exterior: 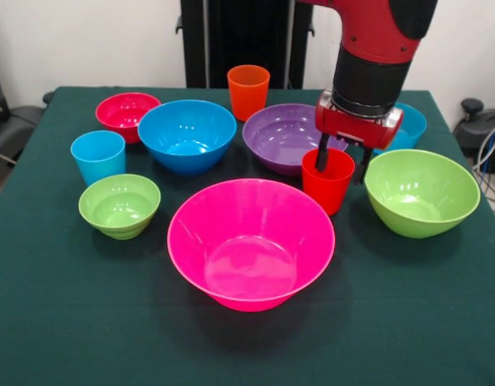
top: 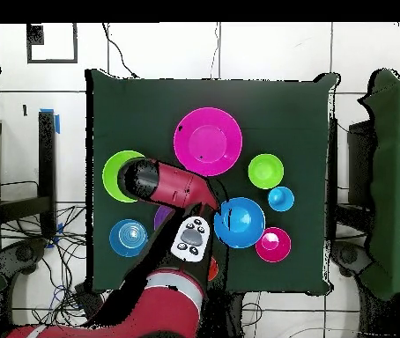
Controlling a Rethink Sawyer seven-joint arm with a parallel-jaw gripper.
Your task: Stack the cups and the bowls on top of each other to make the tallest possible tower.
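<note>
hand (exterior: 341,164) | open, fingers straddling rim | red cup (exterior: 328,183)

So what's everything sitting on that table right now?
Cups: three. Red cup at the gripper, orange cup at the far edge, light blue cup on the picture's left.
Bowls: seven. Pink bowl nearest the camera; small green bowl left; large green bowl right; large blue bowl, purple bowl and crimson bowl behind; another blue bowl behind the arm.
Table: one, dark green cloth.
Gripper: one finger inside the red cup, one outside.
</note>
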